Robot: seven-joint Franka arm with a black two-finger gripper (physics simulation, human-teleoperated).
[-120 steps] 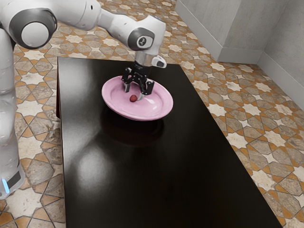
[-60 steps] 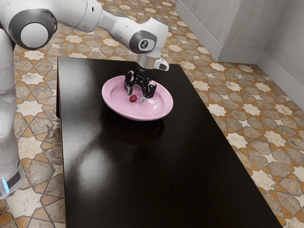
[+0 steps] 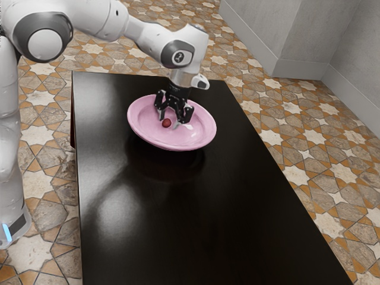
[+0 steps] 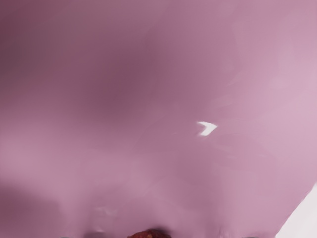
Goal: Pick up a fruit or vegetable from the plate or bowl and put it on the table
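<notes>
- One small dark red fruit or vegetable [image 3: 166, 123] lies in the pink plate [image 3: 137, 129], at the level of the tool's [image 3: 168, 120] tips; in the exterior view it shows between them, and whether either finger touches it cannot be told.
- The tool is spread, its two fingers standing apart with a gap between; it points down into the plate, inside the rim.
- The plate is under the tool and reaches out around it on all sides; its raised rim encircles the tips; a small bright white patch [image 4: 207, 129] shows on the pink in the wrist view, apart from the red piece.
- The glossy black surface [image 3: 208, 225] carries the plate, below the tool; it stretches well past the plate.
- The white arm [image 3: 144, 34] comes in above the tool, from the exterior view's upper left; patterned floor tiles [image 3: 44, 135] lie lower than the tool, beyond the surface's edges.
</notes>
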